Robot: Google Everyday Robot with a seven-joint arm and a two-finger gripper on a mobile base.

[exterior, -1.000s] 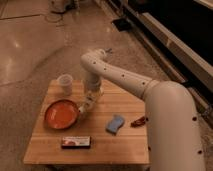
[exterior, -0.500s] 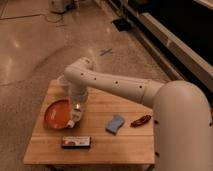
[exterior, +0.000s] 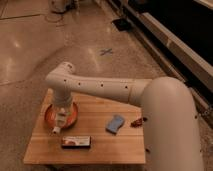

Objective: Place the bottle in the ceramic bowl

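White arm reaches over the light wooden table (exterior: 115, 145), gripper (exterior: 60, 120) hanging above the near rim of the shallow orange-red ceramic bowl (exterior: 71, 114). No bottle is seen hanging below it; finger state: cannot tell. Blue sponge (exterior: 115, 123) and dark flat packet (exterior: 76, 142) lie aside.

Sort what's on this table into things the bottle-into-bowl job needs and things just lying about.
Job: the gripper, at the bowl's near edge; the bottle, not seen at its tip; the ceramic bowl.
Lying about: blue sponge, flat dark packet, small red item.
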